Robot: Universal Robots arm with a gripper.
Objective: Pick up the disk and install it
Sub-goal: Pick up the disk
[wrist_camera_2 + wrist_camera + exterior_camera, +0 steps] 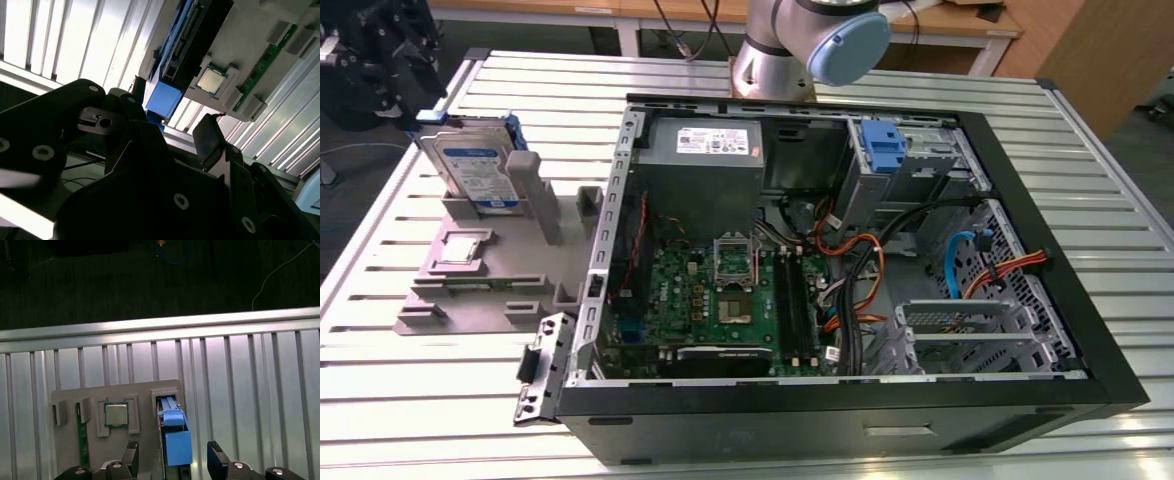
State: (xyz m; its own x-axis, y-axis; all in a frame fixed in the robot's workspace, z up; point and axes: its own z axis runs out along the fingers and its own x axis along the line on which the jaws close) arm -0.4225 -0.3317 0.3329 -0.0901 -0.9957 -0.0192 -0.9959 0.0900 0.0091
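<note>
The disk (470, 165) stands on edge in a slot of the grey fixture (480, 290) on the exterior view's left, silver with a white-and-blue label and a blue carrier. My gripper (387, 70) hangs just above and beside it, open. In the first wrist view the disk's blue carrier (176, 439) lies between my two dark fingertips (131, 450), and the gripper (173, 450) is not touching it. The second wrist view shows the disk (176, 50) edge-on beyond the open gripper (172, 115).
The fixture also holds a processor chip (116, 414) and a green memory stick (82, 440). To the exterior view's right lies the open computer case (1067, 330), with a drive cage carrying a blue tab (887, 150), cables and the motherboard (720, 290). The slatted metal table (400, 400) carries everything.
</note>
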